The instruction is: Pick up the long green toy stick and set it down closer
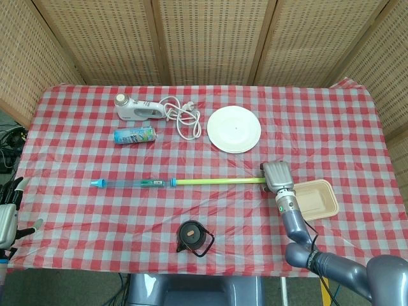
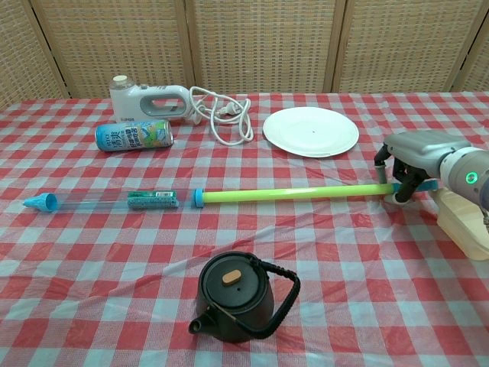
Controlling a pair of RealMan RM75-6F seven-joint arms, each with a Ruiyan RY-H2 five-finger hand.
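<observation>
1. Red-and-white checked cloth, thin and creased, covers the table [image 1: 357,127]; woven wicker panels in wooden frames stand behind it.
2. The long green toy stick [image 2: 286,193] lies left to right across the middle of the table: a smooth yellow-green tube on the right, a blue collar, then a clear tube holding a small teal printed piece, ending in a blue cup-shaped tip at the far left. The print is too small to read.
3. The right hand [image 2: 399,171], grey metal with dark finger parts, is curled down around the stick's right end, holding it at the table surface; a blue tab shows just past the fingers.
4. A shallow beige rectangular tray [image 1: 319,199] with rounded corners sits just right of that hand.
5. The left hand [image 1: 9,213] shows only at the left edge of the head view, off the table, fingers spread and holding nothing.
6. A round white plate [image 2: 311,131] lies farther back, right of centre.
7. A white plastic garment steamer [image 2: 145,100] with a coiled white cord [image 2: 223,118] lies at the far left; in front of it lies a blue printed can [image 2: 134,135] on its side, its lettering unreadable.
8. A black round teapot [image 2: 233,297] with a loop handle and tan lid knob stands nearest.
</observation>
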